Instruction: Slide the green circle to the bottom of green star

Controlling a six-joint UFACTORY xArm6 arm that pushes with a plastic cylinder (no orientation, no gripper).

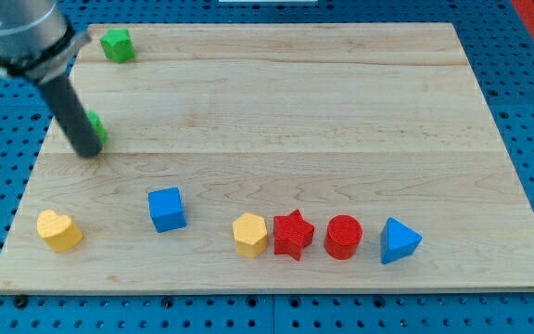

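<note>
The green star [117,44] lies near the board's top left corner. The green circle [97,126] sits below it at the left side, mostly hidden behind my rod. My tip [89,153] is moving low over the board just below and left of the green circle, touching or nearly touching it.
A yellow heart [59,230] lies at the bottom left and a blue cube [167,209] to its right. Along the bottom stand a yellow hexagon [249,234], a red star [293,234], a red circle [344,237] and a blue triangle [399,241]. The wooden board [341,111] lies on a blue pegboard.
</note>
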